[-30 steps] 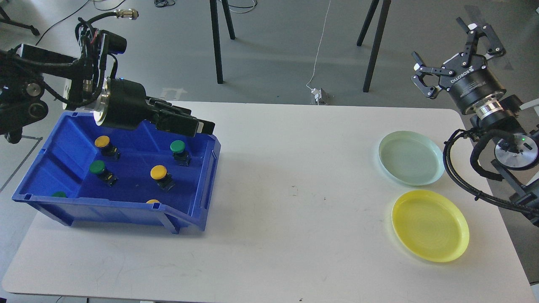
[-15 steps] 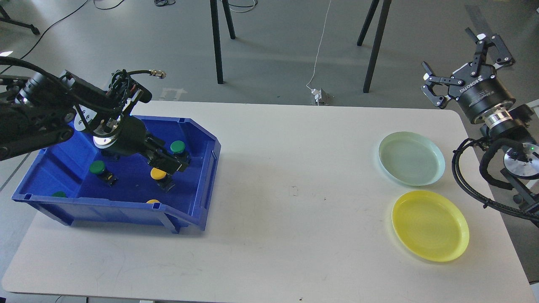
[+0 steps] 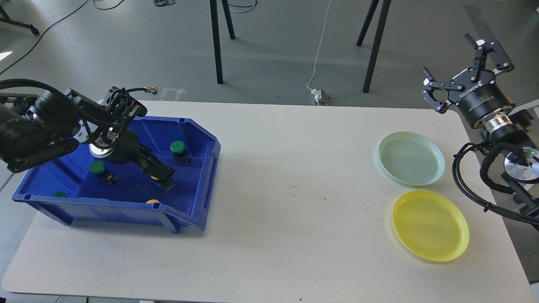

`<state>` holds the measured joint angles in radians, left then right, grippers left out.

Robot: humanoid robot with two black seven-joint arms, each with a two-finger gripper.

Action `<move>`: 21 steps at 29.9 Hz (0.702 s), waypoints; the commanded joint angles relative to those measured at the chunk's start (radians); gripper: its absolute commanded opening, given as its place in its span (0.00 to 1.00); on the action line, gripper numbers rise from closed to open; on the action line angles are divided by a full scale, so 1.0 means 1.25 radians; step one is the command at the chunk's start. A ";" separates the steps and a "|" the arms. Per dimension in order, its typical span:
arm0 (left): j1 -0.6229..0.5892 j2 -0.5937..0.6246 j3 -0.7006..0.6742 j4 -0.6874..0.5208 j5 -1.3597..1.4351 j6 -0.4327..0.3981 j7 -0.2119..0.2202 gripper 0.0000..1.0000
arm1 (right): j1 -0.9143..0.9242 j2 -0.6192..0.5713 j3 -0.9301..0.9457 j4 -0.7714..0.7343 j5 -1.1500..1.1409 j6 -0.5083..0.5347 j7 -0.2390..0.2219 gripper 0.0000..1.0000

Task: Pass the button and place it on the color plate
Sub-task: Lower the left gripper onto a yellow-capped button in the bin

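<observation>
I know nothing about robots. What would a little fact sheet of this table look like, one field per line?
surface: white table
container: blue plastic bin, at the left
bin contents: green-capped push buttons and yellow-capped ones, partly hidden
left gripper: lowered inside the bin over a yellow button; grip unclear
right gripper: raised beyond the table's right corner, fingers spread, empty
plates: pale green plate behind the yellow plate, both empty

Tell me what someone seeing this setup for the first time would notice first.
Probably the bright blue bin on the table's left, holding green and yellow buttons, with the left gripper reaching down into it right over a yellow button. Next, the two plates on the right: a pale green plate and, nearer the front, a yellow plate, both bare. The right gripper hangs open above the table's far right corner.
</observation>
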<state>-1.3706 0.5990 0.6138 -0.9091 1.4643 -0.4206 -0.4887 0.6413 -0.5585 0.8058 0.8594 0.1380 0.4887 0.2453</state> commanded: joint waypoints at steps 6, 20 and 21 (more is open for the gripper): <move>0.020 -0.003 -0.004 0.002 -0.001 -0.001 0.000 1.00 | -0.014 0.000 0.002 0.000 0.000 0.000 0.001 0.99; 0.079 -0.048 -0.005 0.090 -0.004 0.001 0.000 1.00 | -0.021 0.000 0.002 0.000 0.000 0.000 0.003 0.99; 0.082 -0.052 -0.005 0.095 -0.006 0.001 0.000 1.00 | -0.021 0.000 0.002 0.000 0.000 0.000 0.003 0.99</move>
<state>-1.2815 0.5422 0.6071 -0.8063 1.4615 -0.4201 -0.4886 0.6176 -0.5585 0.8085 0.8587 0.1380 0.4887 0.2472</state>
